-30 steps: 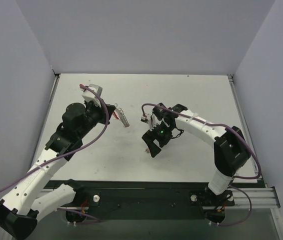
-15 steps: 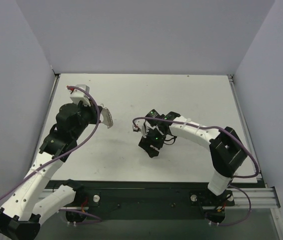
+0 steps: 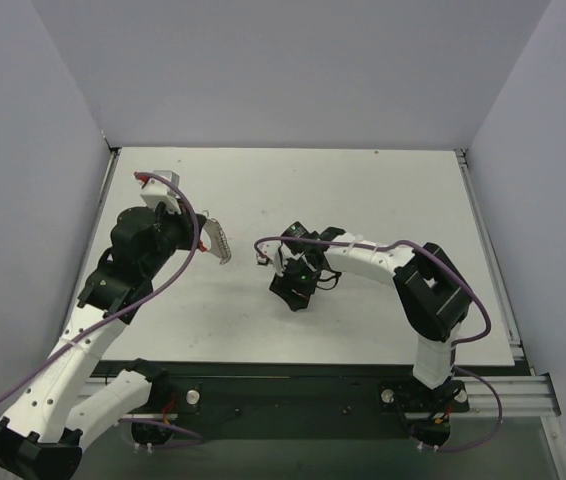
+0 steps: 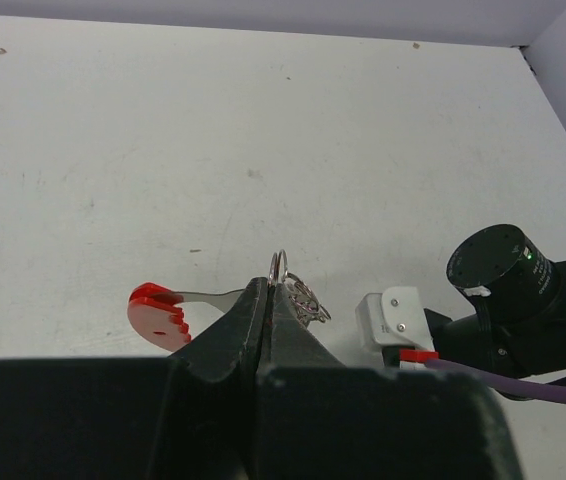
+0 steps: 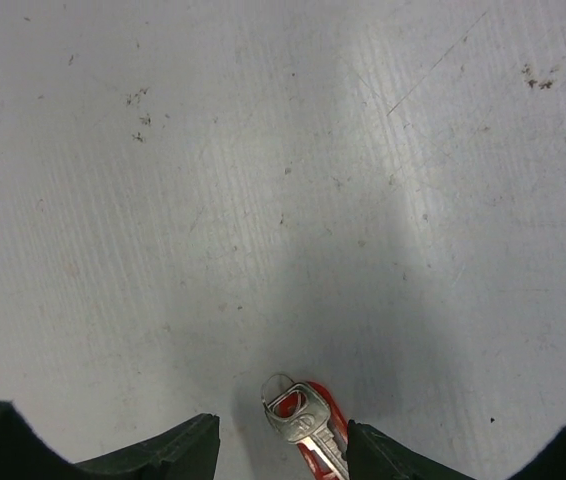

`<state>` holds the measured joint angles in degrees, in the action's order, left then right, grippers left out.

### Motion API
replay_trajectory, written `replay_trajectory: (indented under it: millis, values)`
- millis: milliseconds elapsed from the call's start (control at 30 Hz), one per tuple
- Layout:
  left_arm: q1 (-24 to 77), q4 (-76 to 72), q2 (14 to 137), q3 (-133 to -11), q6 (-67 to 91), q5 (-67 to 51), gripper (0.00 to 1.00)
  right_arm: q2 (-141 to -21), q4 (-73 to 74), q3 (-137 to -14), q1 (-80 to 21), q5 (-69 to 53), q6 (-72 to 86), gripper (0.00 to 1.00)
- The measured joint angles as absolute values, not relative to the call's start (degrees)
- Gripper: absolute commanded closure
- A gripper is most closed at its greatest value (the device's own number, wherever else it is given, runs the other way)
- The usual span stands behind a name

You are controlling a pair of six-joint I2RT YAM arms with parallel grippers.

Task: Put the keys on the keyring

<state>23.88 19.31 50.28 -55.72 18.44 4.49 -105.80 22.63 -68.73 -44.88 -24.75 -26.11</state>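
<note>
Two things are going on at once from where I'm standing. The left gripper (image 4: 271, 288) is pinching fully shut on a small bunch. The thin wire loop of the keyring (image 4: 278, 266) is poking up just above its tips, with a lacy silver charm (image 4: 306, 300) on one side and a red toothed tab (image 4: 155, 312) sticking out on the other. The right gripper (image 5: 282, 424) is hanging low over a little bunch (image 5: 301, 430) that is lying flat on the table (image 5: 263, 150), a silver key on top with red showing beneath. Its fingers (image 5: 188, 445) are standing partly apart on either side of that key, gripping nothing yet. To my eye the step in hand is picking that key up. Doing it well is going to mean squeezing across the blade while leaving the holed head sticking out free, since that hole has to meet the loop. The right-hand finger is sitting just beside the red edge, possibly touching, though the frame is cropping that spot. Centring a little before squeezing would be guarding against the key skidding sideways.
</note>
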Motion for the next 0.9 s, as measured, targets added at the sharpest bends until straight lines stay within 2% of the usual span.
replay_trajectory:
  millis: [33, 167, 200, 533, 900]
  values:
    - [23.9, 19.4, 50.2, -55.7, 18.4, 4.3, 1.0, -105.8, 22.3, -68.8, -44.9, -24.8, -26.1, 0.48]
    - [23.8, 19.6, 49.9, -55.7, 18.4, 3.7, 1.0, -105.8, 21.0, -69.1, -45.1, -24.8, -26.3, 0.67]
    - [23.8, 19.7, 49.8, -55.7, 18.4, 3.6, 1.0, -105.9, 20.8, -69.3, -45.1, -24.9, -26.3, 0.69]
    - [23.8, 20.0, 48.7, -54.2, 18.5, 2.5, 1.0, -107.6, 20.3, -70.0, -45.1, -24.9, -27.2, 0.69]
    - [23.8, 20.4, 48.7, -53.8, 18.5, 2.1, 1.0, -107.5, 20.8, -70.0, -45.1, -26.1, -27.4, 0.65]
